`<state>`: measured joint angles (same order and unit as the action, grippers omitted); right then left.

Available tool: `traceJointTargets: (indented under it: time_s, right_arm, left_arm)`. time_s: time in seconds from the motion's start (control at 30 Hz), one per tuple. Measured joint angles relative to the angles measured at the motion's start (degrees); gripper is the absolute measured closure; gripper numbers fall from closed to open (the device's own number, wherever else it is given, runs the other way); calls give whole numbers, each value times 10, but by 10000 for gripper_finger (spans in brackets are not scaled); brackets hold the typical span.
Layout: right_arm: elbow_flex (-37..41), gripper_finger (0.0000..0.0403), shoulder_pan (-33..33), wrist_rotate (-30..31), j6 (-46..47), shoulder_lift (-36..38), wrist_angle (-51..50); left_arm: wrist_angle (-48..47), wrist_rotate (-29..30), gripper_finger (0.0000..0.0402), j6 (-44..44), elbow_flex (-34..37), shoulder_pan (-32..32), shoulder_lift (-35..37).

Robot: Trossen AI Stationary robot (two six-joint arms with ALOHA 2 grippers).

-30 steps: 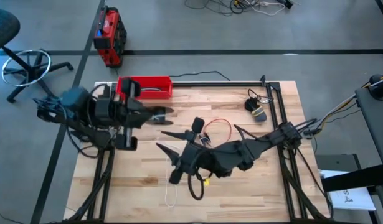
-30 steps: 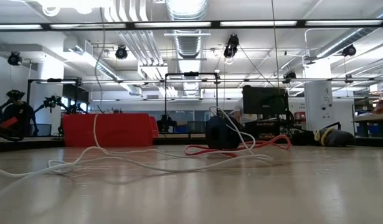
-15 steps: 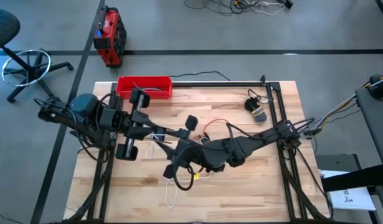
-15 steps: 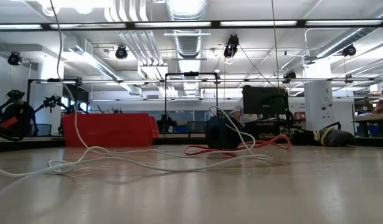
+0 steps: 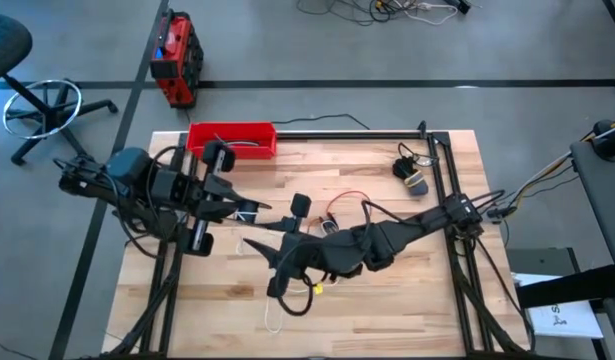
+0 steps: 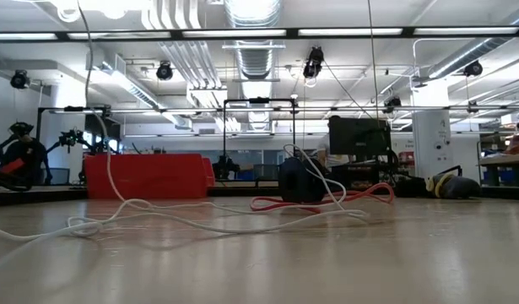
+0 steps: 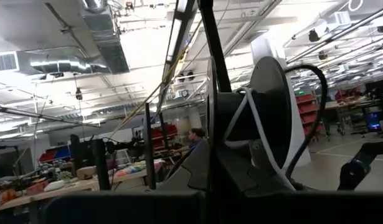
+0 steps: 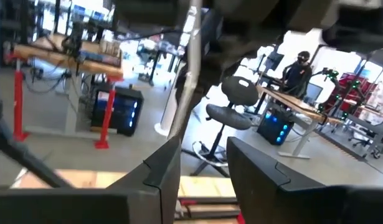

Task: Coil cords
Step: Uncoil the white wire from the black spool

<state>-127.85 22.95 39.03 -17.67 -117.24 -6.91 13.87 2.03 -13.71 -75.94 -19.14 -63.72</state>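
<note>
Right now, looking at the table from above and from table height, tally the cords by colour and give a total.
White cord: 1
Red cord: 1
Black cord: 1
Total: 3 cords

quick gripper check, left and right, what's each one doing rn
Left gripper: shut on the black spool of white cord, lifted above the table.
Right gripper: open, a gap shows between its fingers, holding nothing that can be seen.

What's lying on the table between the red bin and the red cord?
Bare wood only, seen in the high view, between the red bin and the red cord.
</note>
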Motion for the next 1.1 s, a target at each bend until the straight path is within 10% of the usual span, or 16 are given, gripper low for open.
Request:
traceJointTargets:
  time_s: [0.57, 1.1]
  right_arm:
    - [-5, 257, -21, -73, 50, 0, -9]
    - [-3, 393, -24, -106, 64, 0, -12]
  left_arm:
    - [5, -16, 401, 8, 10, 0, 4]
    - [-12, 86, 401, -75, 11, 0, 5]
